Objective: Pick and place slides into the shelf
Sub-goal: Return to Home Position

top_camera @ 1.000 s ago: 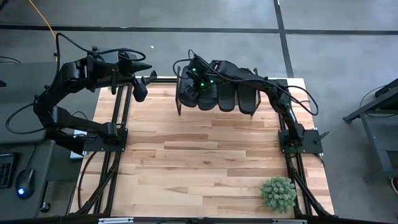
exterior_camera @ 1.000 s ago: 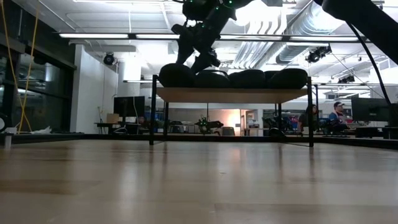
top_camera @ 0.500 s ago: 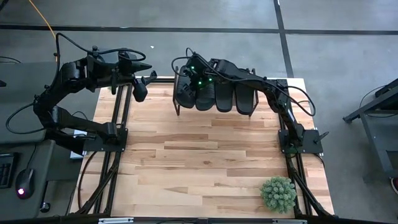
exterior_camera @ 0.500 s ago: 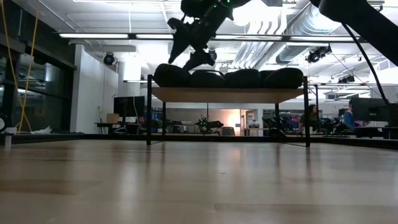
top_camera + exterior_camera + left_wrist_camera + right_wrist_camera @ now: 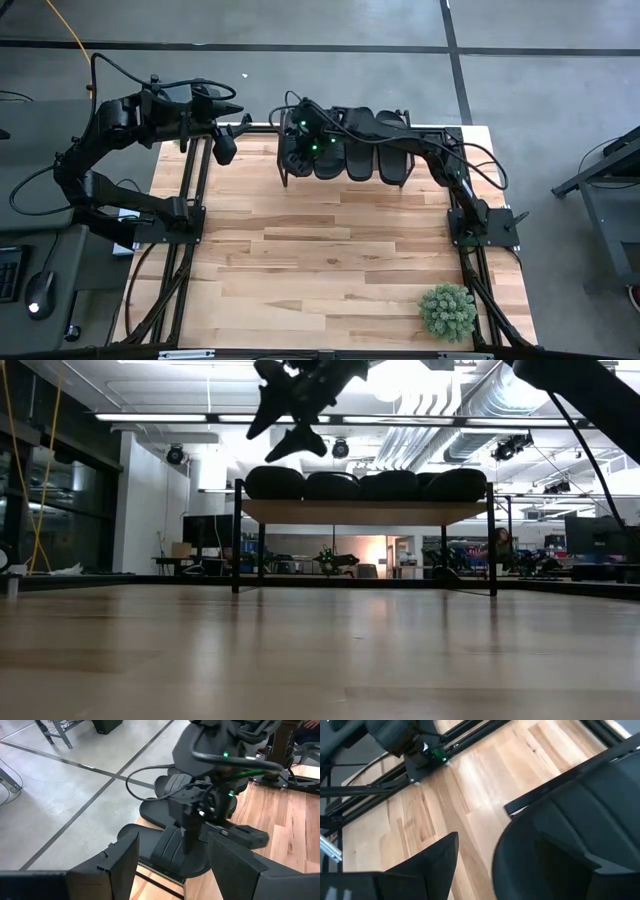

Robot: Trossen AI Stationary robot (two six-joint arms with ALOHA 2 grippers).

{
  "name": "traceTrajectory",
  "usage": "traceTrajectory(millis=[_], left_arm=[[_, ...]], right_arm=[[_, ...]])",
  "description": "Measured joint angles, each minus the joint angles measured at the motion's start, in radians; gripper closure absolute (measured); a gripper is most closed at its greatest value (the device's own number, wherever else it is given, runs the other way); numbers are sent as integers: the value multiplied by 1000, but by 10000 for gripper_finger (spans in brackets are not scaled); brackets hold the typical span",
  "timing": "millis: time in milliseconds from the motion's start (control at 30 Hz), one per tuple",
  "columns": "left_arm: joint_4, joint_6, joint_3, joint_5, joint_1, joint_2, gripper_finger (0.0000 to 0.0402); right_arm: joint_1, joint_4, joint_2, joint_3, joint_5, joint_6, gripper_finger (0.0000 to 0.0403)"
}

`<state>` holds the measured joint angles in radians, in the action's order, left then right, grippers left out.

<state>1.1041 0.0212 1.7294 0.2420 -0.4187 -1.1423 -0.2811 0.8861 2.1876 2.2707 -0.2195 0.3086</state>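
Low view: The small rack shelf [image 5: 365, 511], with a light wooden top on thin black metal legs, stands on the far part of the pale wood-plank surface [image 5: 300, 660]. Four matching black rubber slides [image 5: 335, 485] lie side by side on the shelf top, each touching the next and filling its length. The right gripper [image 5: 283, 428] hovers above the end slide, clear of it. Its fingers are spread apart and hold nothing.

High view: The right arm reaches from its base across the shelf, with the gripper over the shelf end nearest the left arm. The slides cover the shelf top in one row, soles running across its width. The left gripper [image 5: 228, 140] hangs at the far edge of the surface, beside the shelf and apart from it. A small round green artificial plant [image 5: 447, 312] sits at the near corner on the right arm's side, well apart from the shelf.

Left wrist view: The left fingers [image 5: 122, 865] are parted with nothing between them. Beyond them the right gripper is just above the ribbed strap of a slide.

Right wrist view: One right finger [image 5: 435, 862] shows over bare surface planks, with a dark slide just beside it and not gripped.
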Motion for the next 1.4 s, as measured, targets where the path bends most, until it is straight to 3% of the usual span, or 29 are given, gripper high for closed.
traceTrajectory(millis=[267, 467, 733, 1400], left_arm=[[0, 0, 0, -3, 0, 0, 186], [-1, 35, 0, -65, 0, 0, 186], [-2, 57, 0, -112, 0, 19, 185], [-10, 34, 0, -272, 0, 112, 186]], right_arm=[[27, -1, 0, 0, 3, 26, 150], [27, -37, -1, 2, -30, 51, 150], [29, -39, -3, 85, -79, 60, 150], [61, -160, -170, 85, -85, 82, 150]])
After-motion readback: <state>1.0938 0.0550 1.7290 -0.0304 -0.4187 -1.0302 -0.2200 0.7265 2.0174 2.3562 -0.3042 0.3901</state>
